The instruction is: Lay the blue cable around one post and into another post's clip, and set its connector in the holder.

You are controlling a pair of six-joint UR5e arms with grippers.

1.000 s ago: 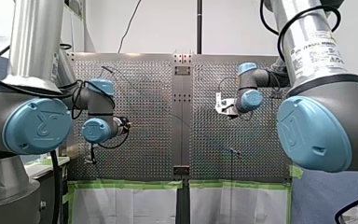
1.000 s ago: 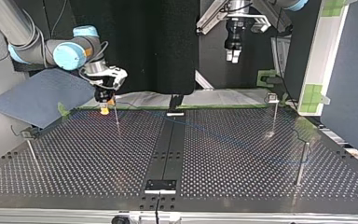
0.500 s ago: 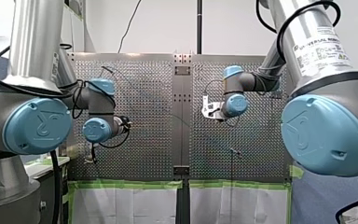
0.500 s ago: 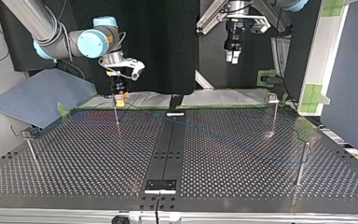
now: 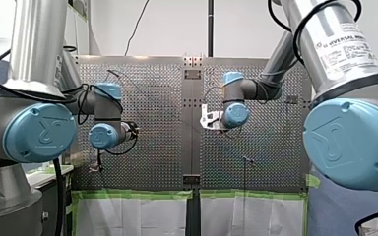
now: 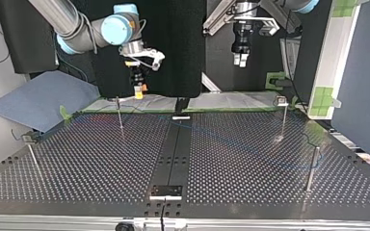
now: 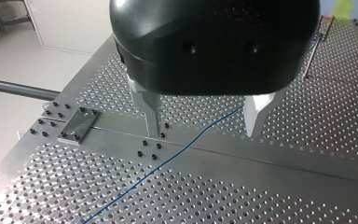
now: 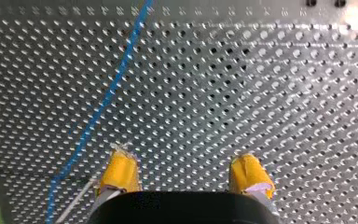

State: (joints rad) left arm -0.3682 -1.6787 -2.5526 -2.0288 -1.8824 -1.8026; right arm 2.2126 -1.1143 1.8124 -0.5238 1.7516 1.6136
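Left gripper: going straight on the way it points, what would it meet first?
Probably the blue cable lying on the table, which runs beneath my open left gripper; the height above it is unclear.

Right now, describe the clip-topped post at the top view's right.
On the perforated table, take the top view's right half. Of its two posts, the thin post farther back is clip-topped; the thicker post nearer the camera is bare.
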